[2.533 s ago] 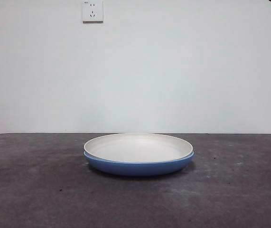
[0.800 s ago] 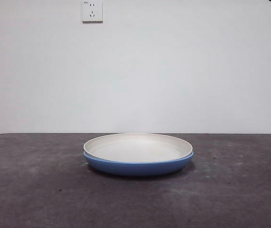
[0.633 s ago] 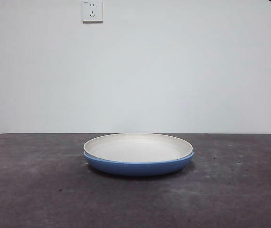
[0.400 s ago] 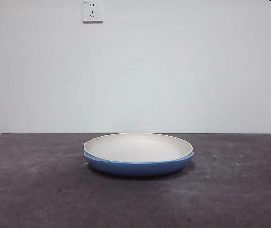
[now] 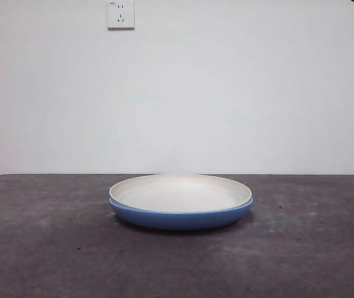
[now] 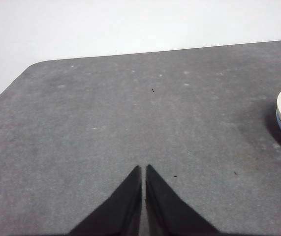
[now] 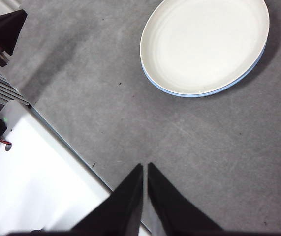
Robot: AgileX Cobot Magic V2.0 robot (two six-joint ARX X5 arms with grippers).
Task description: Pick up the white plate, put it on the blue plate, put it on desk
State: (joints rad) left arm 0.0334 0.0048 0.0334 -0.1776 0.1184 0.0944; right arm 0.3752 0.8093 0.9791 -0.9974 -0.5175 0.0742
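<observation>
Nothing differs from the earlier front pictures: the plates sit in the same spot and the same black tip shows at the top right corner.

The left gripper (image 6: 143, 169) hangs over bare desk (image 6: 130, 123) with its jaws pressed together and nothing between them; the stacked plates are well off to one side of it, only their edge in view. The right gripper (image 7: 144, 167) is likewise closed and empty, hovering over the near edge of the desk, well apart from the plates.

Midway across the desk, roughly centred between its side edges, the white plate (image 5: 181, 192) rests nested in the blue plate (image 5: 180, 218), only a blue band showing beneath its rim.
</observation>
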